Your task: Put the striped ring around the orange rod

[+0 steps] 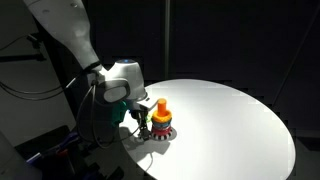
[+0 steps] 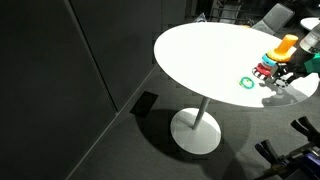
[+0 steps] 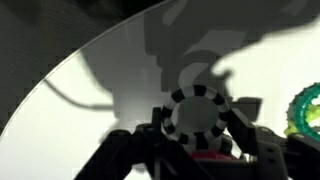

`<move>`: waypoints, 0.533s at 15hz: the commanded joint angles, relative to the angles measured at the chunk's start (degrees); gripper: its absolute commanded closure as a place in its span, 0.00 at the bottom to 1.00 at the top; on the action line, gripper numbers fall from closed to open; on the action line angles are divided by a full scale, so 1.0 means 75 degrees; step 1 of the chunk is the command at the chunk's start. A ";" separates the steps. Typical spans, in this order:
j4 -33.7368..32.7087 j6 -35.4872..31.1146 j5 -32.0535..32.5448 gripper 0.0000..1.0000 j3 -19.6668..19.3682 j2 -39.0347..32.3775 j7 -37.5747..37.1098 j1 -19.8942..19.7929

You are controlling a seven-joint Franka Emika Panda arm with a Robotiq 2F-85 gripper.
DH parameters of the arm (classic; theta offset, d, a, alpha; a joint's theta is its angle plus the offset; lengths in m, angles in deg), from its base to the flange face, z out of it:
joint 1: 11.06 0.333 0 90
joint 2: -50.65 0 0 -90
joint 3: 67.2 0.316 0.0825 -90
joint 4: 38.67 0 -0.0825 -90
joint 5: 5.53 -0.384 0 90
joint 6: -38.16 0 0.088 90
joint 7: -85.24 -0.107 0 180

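In the wrist view, shows the striped ring at the centre, seen face-on, with 1 dark finger tight against each side: gripper clamped on it. Shows a red piece just below the ring, partly hidden by ring and fingers. Catches the green ring at the right edge, cut by the frame and apart from the fingers. Behind all this, the white table, crossed by a broad dark shadow.

In an exterior view, finds the arm reaching down from the upper left to the table's rim, gripper low and just beside the stack of coloured rings. Sets the orange rod upright above that stack, rounded top in open view. Shows black-and-white banding low at the foot of the stack, by the fingers; too small to tell whether touching the table.

In an exterior view from farther off, takes in the whole round table on 1 pedestal foot. Crowds rod, stack and gripper together at the right edge, the arm overlapping them. Leaves the green ring flat on the tabletop, near the stack. Can just make out the striped ring here. On the floor, 1 dark rectangle beside a dark wall.
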 commanded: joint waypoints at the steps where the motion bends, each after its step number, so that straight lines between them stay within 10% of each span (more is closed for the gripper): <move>1: 0.0156 0.0514 0.0002 0.57 -0.0079 0.0868 0.0228 -0.0021; 8: 0.0162 0.1663 0.0231 0.57 0.0221 0.2361 0.0303 -0.0464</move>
